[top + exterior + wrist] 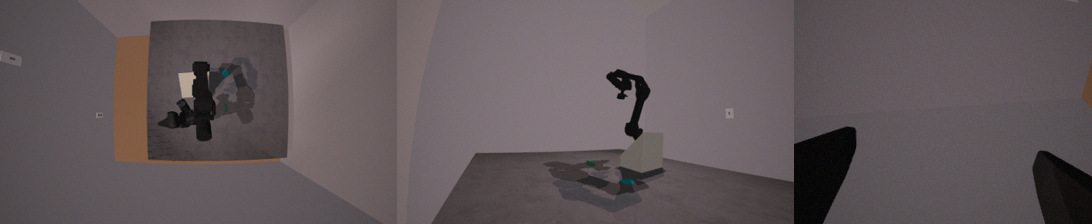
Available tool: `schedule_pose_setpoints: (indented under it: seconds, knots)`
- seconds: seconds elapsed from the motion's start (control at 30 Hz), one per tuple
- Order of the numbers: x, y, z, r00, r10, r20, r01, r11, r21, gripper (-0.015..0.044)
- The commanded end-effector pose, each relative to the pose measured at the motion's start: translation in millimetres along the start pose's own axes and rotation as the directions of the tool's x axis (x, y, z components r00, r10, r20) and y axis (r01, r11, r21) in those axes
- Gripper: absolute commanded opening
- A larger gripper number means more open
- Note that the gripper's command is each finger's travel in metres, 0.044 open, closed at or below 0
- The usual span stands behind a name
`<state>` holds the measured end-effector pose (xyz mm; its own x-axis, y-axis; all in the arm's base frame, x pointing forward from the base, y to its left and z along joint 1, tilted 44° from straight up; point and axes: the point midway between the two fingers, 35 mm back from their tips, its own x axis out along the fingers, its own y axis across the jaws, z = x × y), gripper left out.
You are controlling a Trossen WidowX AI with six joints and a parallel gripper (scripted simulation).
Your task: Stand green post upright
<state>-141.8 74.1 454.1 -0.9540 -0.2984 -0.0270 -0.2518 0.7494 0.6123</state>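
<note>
The green post (225, 108) (591, 163) lies on its side on the grey table top, in the arm's shadow. The cyan circle (225, 73) (627, 182) is a flat disc on the table, apart from the post, with nothing standing on it. My gripper (947, 151) is open, its two dark fingers wide apart with nothing between them in the wrist view. In the exterior view the gripper is high above the table, well away from both post and circle. The wrist view shows neither post nor circle.
The arm stands on a cream wedge-shaped base (186, 85) (653, 151), which is near the cyan circle. The grey table (259, 143) (499, 205) has its edges in view. An orange-brown surface (131, 102) shows beyond the table's left edge in the top view.
</note>
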Motion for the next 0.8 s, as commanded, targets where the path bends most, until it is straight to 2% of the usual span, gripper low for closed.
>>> schedule_pose_setpoints:
  seconds: [0.0, 0.17, 0.2, 0.47, 0.77]
  knots:
    - [0, -1, 0, 1.000, -0.002, -0.001, 0.002, 1.000, -0.004, 0.0374]
    - [10, -23, -17, 0.996, -0.076, -0.034, 0.071, 0.989, -0.129, 0.0242]
    - [12, -31, -22, 0.994, -0.102, -0.045, 0.093, 0.981, -0.173, 0.0233]
    - [23, -79, -52, 0.964, -0.247, -0.098, 0.189, 0.897, -0.401, 0.0233]
    - [16, -169, -96, 0.861, -0.483, -0.159, 0.230, 0.648, -0.726, 0.0233]
